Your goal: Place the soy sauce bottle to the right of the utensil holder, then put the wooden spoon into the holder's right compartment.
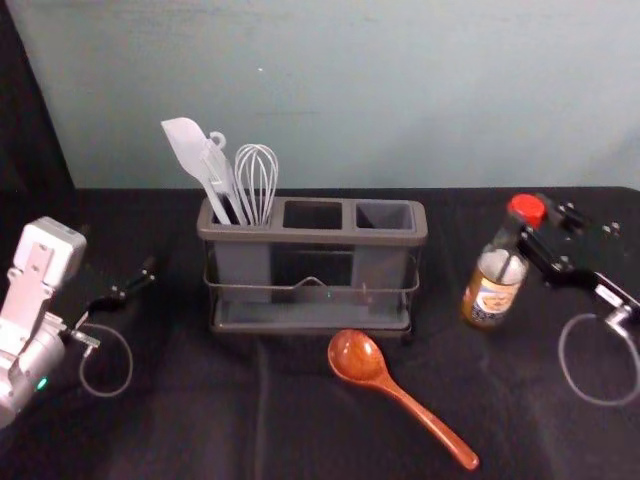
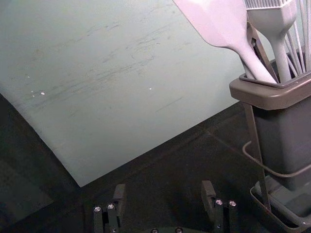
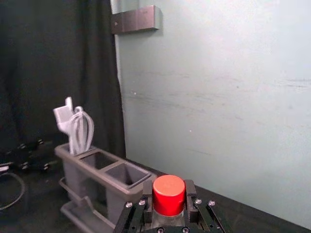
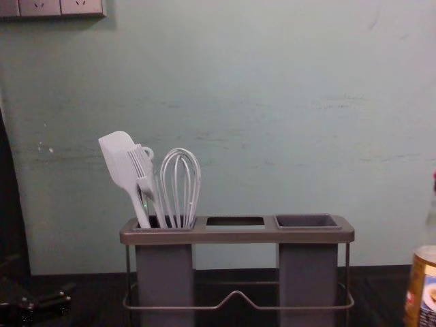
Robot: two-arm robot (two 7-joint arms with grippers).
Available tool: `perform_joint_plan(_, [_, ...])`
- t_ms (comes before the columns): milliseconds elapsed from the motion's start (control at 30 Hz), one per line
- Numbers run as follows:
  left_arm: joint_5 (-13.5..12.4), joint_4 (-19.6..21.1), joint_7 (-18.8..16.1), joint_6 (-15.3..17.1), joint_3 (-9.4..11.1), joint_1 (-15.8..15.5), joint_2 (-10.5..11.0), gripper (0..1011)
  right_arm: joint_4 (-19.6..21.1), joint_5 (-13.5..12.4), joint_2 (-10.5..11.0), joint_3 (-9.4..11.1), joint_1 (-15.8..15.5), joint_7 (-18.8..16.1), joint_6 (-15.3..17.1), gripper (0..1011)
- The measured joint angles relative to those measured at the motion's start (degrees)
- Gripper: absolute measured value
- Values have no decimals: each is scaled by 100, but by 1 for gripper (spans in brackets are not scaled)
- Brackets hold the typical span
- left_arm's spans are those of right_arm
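Observation:
The soy sauce bottle (image 1: 492,290), red-capped, leans to the right of the utensil holder (image 1: 313,236), apart from it; whether its base touches the table I cannot tell. My right gripper (image 1: 532,232) is shut on its top; in the right wrist view the right gripper (image 3: 169,198) has its fingers on both sides of the red cap (image 3: 169,191). The wooden spoon (image 1: 384,382) lies in front of the holder, bowl toward it. My left gripper (image 1: 148,272) is left of the holder; in the left wrist view the left gripper (image 2: 163,195) is open and empty. The bottle (image 4: 422,289) reaches the chest view's right edge.
White utensils, a spatula (image 1: 190,150) and a whisk (image 1: 257,180) among them, stand in the holder's left compartment. The middle and right compartments (image 1: 385,215) hold nothing visible. A pale wall (image 1: 330,90) rises behind the black table.

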State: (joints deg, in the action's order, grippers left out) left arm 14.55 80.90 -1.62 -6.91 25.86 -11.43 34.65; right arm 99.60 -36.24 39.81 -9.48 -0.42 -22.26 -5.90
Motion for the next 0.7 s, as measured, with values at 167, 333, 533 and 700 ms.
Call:
perform_joint_plan(167, [0,0,0,0,0,0,0,1012,-433,111,-307,-215,594,-11,286,392])
perform_joint_plan(333, [0,0,0,0,0,0,0,1012,-784,265,-560,-387,1084,16,621,392])
perform_joint_plan(533, [0,0,0,0,0,0,0,1011,-1055,450,-773,-531,1465,57,856,392])
perform_joint_plan(700, [0,0,0,0,0,0,0,1012,-1397,656,-1036,-654,1792,95,970,392])
